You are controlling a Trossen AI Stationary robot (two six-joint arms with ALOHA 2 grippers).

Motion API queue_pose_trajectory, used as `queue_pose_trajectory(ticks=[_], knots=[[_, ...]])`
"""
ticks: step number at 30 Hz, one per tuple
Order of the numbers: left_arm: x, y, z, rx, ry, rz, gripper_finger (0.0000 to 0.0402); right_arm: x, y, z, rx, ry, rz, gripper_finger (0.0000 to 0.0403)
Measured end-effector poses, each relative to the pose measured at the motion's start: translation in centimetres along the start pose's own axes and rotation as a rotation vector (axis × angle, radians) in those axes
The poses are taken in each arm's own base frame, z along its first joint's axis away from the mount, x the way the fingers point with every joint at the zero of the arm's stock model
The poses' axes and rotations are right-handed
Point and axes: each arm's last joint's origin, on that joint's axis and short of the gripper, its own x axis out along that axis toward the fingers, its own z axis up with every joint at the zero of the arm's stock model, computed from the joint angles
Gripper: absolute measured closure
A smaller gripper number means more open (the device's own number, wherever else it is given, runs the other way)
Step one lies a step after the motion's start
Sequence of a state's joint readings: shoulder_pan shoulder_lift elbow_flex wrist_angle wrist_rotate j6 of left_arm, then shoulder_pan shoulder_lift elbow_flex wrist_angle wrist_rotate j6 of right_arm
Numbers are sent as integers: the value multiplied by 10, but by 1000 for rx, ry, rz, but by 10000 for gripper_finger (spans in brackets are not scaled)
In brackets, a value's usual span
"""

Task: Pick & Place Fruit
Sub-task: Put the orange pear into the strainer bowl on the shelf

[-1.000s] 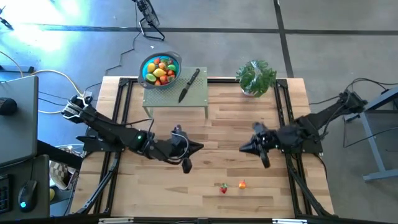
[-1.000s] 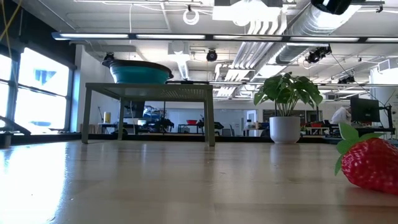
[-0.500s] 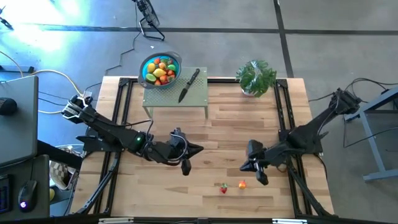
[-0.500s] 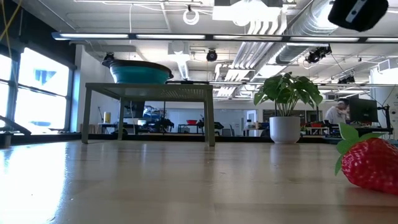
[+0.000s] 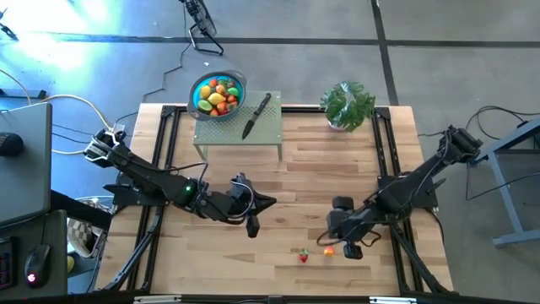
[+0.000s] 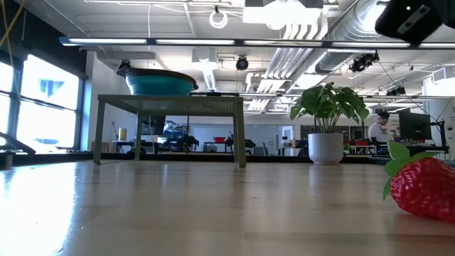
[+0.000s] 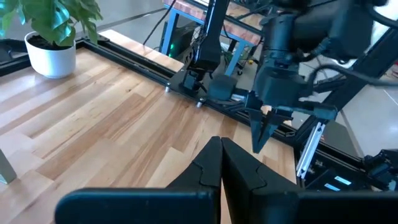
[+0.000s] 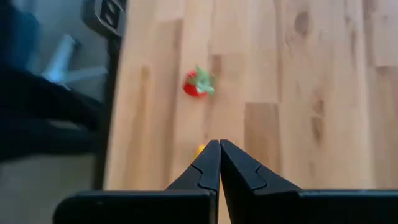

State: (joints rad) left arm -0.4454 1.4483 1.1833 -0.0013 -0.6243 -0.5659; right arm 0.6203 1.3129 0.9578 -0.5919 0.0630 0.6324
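Two small fruit lie on the wooden table near its front edge: a red strawberry [image 5: 302, 255] [image 8: 198, 84] [image 6: 423, 186] and a small orange fruit [image 5: 329, 250] [image 8: 200, 150]. My right gripper [image 5: 327, 240] [image 8: 219, 144] is shut and empty, pointing down just above the orange fruit, which its fingers partly hide. It also shows in the left wrist view [image 7: 262, 138]. My left gripper [image 5: 268, 201] [image 7: 221, 142] is shut and empty over the table's middle. A blue bowl [image 5: 218, 95] filled with several fruit stands on a small green table [image 5: 239, 128].
A black-handled knife [image 5: 256, 115] lies on the small green table beside the bowl. A potted plant [image 5: 347, 105] stands at the far right. Black rails [image 5: 381, 169] run along both table sides. A person shows far off in the room [image 6: 377, 126].
My right gripper has gone toward the table's near edge and a little left, lowering and tipping down over the orange fruit and the strawberry. It stays shut. The fruit have not moved.
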Motion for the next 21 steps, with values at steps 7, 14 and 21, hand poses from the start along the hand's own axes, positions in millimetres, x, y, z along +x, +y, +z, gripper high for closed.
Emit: queue_pose_trajectory(ticks=[7,14,21], knots=[[0,0,0,-12,0,0,401,8,12,15,-168,114,-83,399],[0,0,0,-9,0,-1,401,31,14,10,-164,241,-24,383],[-11,1,13,6,-26,-21,401,37,16,8,-169,265,-11,266]])
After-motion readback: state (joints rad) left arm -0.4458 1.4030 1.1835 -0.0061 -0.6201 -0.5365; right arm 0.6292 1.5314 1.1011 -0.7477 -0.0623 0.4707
